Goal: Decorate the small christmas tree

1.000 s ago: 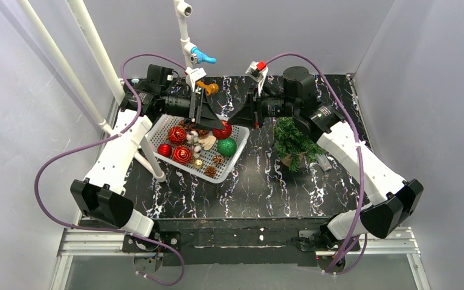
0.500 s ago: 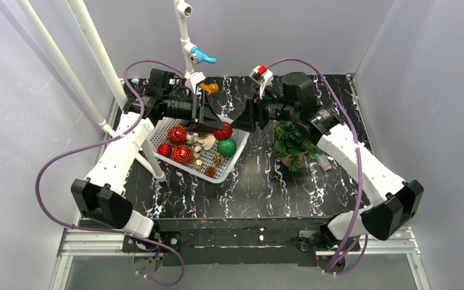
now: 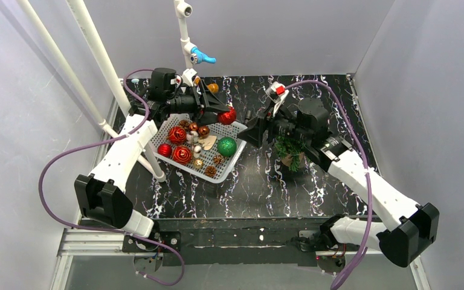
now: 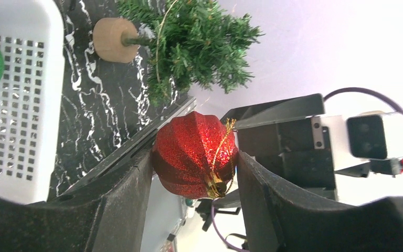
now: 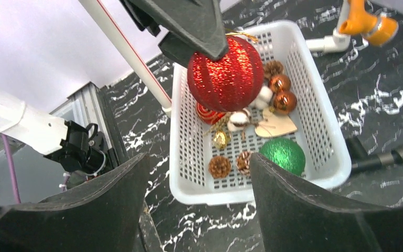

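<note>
**Top view, with both wrist views.** The white basket point(image 3: 234, 158) lies left of centre on the black marbled surface point(image 3: 266, 193). It holds a green glitter ball point(image 3: 226, 147), red balls point(image 3: 182, 154), pine cones point(image 5: 220, 166) and copper baubles point(image 5: 282, 92).

The small christmas tree point(image 3: 290, 148) stands on its brown base point(image 4: 110, 39) at 3 o'clock from the basket, apart from it and partly covered by the right arm point(image 3: 362, 175). A white pipe point(image 3: 99, 57) rises at 11 o'clock.

The left arm point(image 3: 124, 151) runs up the basket's 9 o'clock side. The left gripper point(image 3: 219, 112) is above the basket's 1 o'clock corner, jaws clamped on a ribbed red ornament point(image 4: 194, 155).

The right gripper point(image 3: 251, 130) hangs between basket and tree, facing 9 o'clock, with its jaws wide apart and empty.
</note>
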Available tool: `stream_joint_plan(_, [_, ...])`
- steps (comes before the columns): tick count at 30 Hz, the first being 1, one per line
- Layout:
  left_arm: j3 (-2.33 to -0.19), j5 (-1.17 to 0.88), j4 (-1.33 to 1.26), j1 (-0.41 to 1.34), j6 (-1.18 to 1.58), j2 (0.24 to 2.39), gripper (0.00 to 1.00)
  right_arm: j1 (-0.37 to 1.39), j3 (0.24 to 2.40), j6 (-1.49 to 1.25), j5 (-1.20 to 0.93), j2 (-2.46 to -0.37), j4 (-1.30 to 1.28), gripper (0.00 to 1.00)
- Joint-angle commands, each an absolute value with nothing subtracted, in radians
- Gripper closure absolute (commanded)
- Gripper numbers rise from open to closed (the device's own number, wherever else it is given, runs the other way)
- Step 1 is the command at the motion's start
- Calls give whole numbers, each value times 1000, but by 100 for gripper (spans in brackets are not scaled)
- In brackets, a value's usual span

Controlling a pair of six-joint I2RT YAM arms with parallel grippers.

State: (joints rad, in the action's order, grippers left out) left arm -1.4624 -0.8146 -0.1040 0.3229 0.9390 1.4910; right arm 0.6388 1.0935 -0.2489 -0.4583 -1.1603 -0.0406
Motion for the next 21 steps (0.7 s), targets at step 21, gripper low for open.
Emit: stream_joint_plan(21, [-1477, -857, -238, 322, 1071, 1421, 97, 653, 1114, -376, -530, -1353, 492, 17])
